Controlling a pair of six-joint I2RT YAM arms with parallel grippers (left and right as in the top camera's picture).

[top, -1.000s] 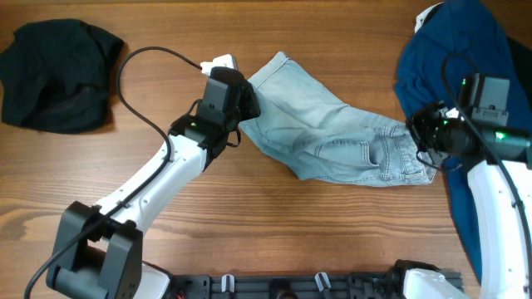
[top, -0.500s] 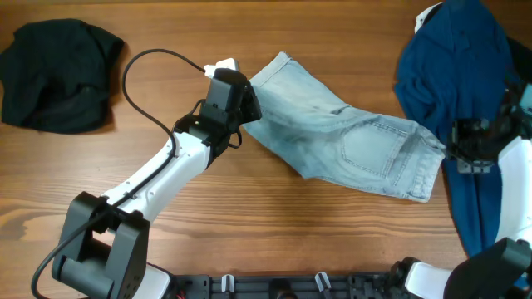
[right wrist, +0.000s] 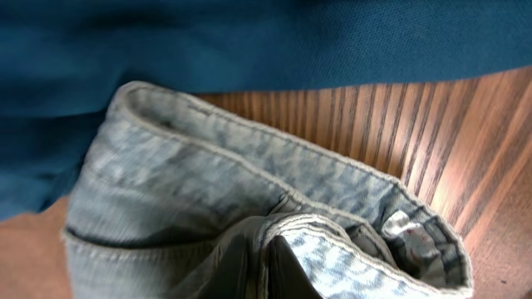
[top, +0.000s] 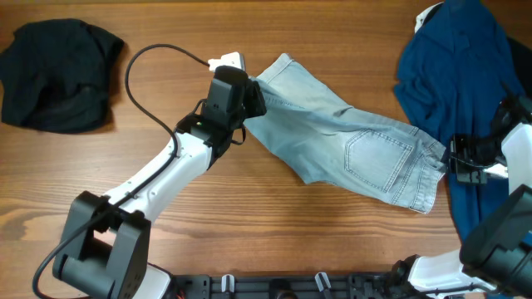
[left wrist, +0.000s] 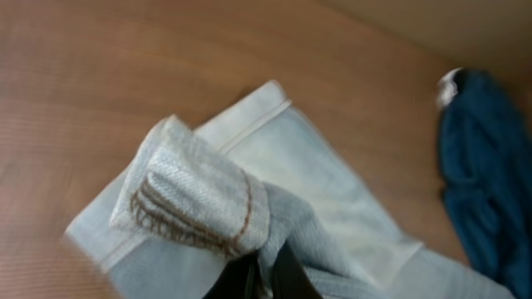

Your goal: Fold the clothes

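Left gripper [top: 249,101] clenched on the left end of the pale-blue denim shorts [top: 349,145], right gripper [top: 455,158] clenched on the right end, stretched over the table [top: 274,237] in overhead; left wrist alone shows the bunched stitched hem [left wrist: 195,199]; right wrist, the pinched waistband [right wrist: 274,178] beside the dark-blue garment [right wrist: 249,41].

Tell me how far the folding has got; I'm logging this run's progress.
Done: the black garment at the left looks folded. In hand: the denim shorts are stretched out on the table, the left gripper shut on one end, the right gripper on the other. Left: folding the shorts, then the crumpled dark-blue garment and black garment at the right.
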